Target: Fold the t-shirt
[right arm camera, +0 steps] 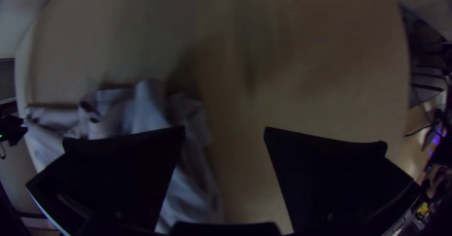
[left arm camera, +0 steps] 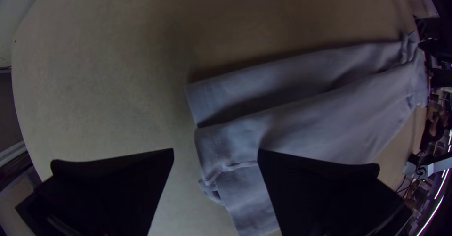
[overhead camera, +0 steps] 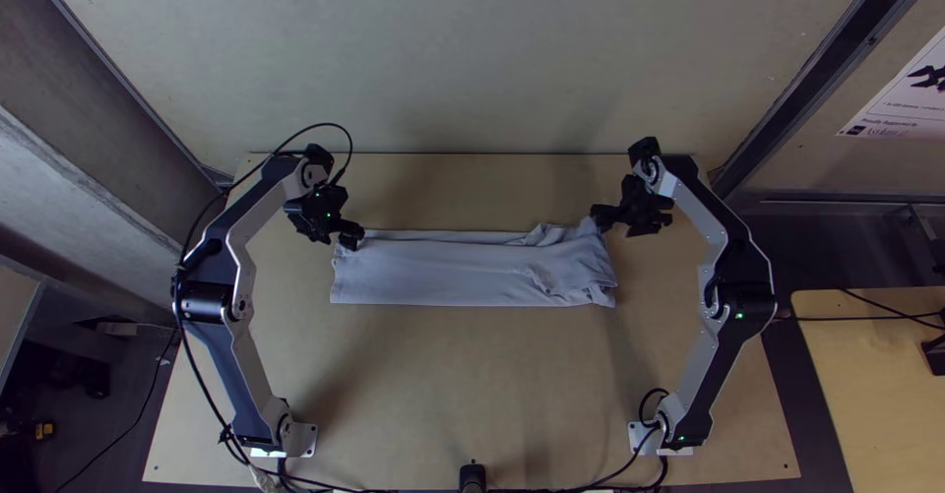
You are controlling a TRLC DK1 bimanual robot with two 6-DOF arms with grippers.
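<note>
From high over the near edge of the desk [overhead camera: 443, 395], my top view looks steeply down, the farthest off, taking in my left arm [overhead camera: 231, 365], right arm [overhead camera: 701, 355] and the whole shirt [overhead camera: 443, 272]. My left wrist view looks down past my left tool [overhead camera: 351, 236], close over the shirt's left end and along its length. My right wrist view faces down past my right tool [overhead camera: 603, 218], near its right end. All three share the shirt and bare desk beside it.
</note>
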